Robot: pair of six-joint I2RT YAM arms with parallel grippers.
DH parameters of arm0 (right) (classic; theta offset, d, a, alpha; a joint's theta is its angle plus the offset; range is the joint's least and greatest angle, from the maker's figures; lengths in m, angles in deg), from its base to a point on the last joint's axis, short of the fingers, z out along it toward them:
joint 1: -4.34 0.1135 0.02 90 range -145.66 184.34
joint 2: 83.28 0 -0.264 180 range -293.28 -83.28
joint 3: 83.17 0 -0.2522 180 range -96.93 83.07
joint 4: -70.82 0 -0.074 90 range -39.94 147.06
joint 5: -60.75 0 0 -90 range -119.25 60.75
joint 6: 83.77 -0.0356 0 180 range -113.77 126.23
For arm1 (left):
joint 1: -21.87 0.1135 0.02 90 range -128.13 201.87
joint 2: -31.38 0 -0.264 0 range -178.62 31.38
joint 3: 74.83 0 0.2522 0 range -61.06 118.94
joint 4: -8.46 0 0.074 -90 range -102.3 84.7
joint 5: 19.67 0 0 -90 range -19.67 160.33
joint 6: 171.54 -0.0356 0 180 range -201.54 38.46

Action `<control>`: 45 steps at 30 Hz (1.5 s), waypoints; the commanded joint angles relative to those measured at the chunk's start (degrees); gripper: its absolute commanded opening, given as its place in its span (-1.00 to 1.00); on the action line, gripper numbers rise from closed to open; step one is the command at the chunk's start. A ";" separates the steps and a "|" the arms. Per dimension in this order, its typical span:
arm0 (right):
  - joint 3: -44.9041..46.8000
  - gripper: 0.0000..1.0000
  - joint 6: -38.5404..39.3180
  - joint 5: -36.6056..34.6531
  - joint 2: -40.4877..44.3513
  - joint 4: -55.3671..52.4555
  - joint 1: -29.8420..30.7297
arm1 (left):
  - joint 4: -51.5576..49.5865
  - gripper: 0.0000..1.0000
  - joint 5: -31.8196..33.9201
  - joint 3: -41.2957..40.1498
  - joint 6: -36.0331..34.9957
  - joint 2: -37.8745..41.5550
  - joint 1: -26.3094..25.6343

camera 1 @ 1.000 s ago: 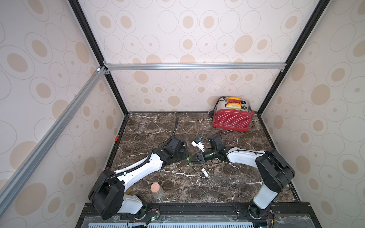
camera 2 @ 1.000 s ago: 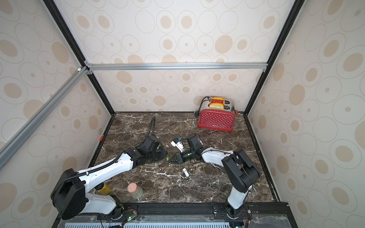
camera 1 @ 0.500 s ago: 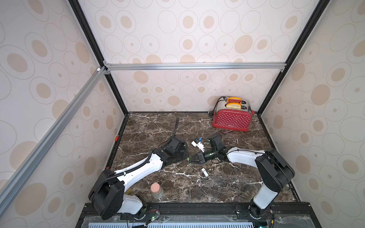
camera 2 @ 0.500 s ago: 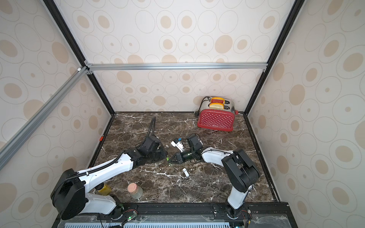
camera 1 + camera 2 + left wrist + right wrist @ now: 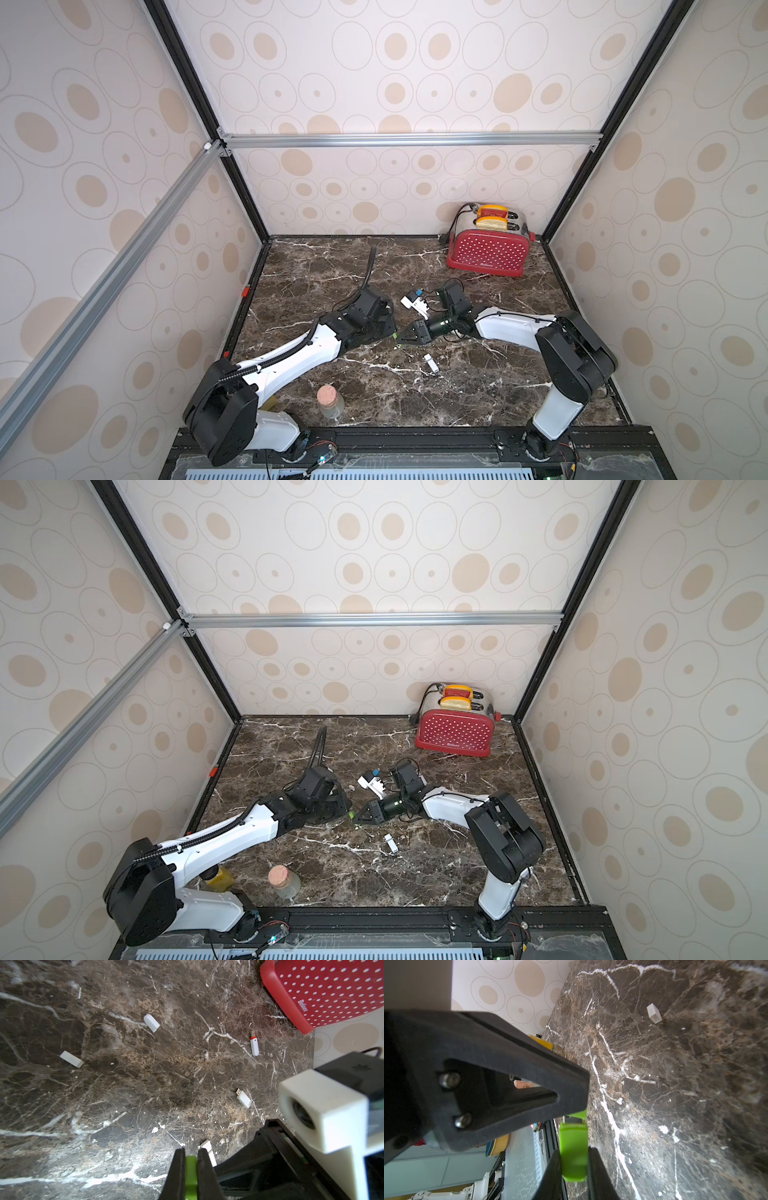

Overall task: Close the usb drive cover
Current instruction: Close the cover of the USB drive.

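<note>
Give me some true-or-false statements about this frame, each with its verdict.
1. The left gripper is shut on the green cover, the right gripper on the green usb drive. True.
2. The cover is fully seated on the drive. False: the metal connector shows between them in the right wrist view.
3. The toaster is blue. False: red with white dots.
4. Uncapped white usb drives lie on the marble top. True.
5. The toaster slots are empty. False: a slice stands in each.
</note>
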 commanded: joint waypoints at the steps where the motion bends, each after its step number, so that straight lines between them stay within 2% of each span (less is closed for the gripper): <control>1: -2.05 -1.00 0.11 -5.73 -1.76 0.78 -1.64 | -5.21 -1.00 -2.88 1.47 1.00 2.35 -2.09; 12: -2.64 -1.00 -0.25 -5.82 -2.68 1.54 -1.65 | -5.36 -1.00 -1.06 3.30 -0.24 3.03 -3.24; 36: -1.26 -1.00 0.58 -10.64 0.63 3.70 -1.67 | -6.65 -1.00 0.51 3.84 3.39 2.86 -7.41; 45: -1.42 -1.00 1.60 -11.04 1.22 2.51 -1.97 | -5.56 -1.00 -3.13 3.47 3.46 1.21 -8.03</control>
